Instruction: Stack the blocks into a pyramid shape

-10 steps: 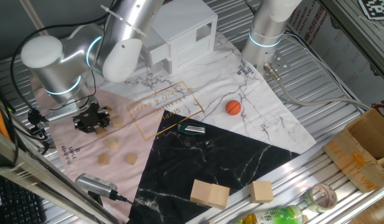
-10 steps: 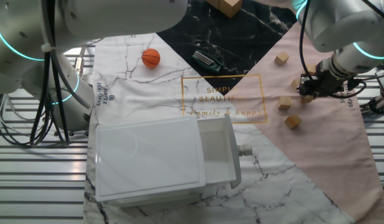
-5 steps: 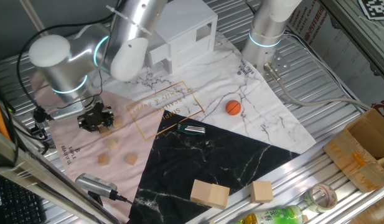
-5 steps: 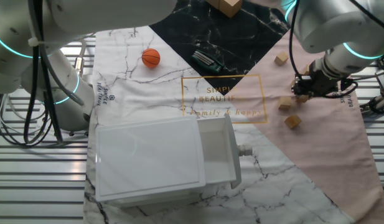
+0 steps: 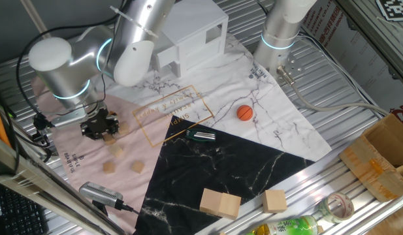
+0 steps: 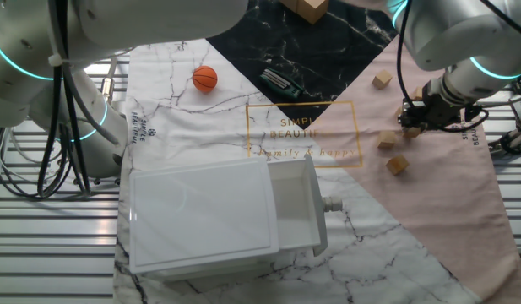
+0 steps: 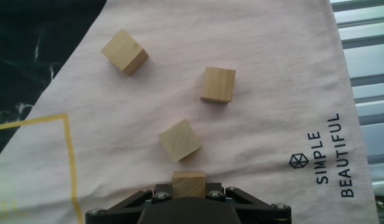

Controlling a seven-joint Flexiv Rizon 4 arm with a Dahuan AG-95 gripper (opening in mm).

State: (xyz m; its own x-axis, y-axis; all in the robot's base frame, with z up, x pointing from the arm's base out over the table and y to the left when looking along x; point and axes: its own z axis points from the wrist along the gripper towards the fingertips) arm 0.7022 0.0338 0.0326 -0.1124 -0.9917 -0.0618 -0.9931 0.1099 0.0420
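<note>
three loose blocks [image 7: 180, 140] just ahead of end effector [image 7: 189, 186], bare cloth [image 7: 266, 74] between them

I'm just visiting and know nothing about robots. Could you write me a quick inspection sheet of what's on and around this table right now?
Surface: a cloth in pink, white marble and black marble panels covers the table.
Job's things: small wooden cubes lie loose on the pink panel, none stacked, such as one, another and a third; a fourth sits at the fingers.
Clutter: orange ball, white drawer box, three big wooden blocks, a small dark gadget.
Gripper: gripper low over the pink panel; whether it is shut on the cube cannot be told.
Cables: black cables hang by an arm base.
Surroundings: cardboard box, bottle.
</note>
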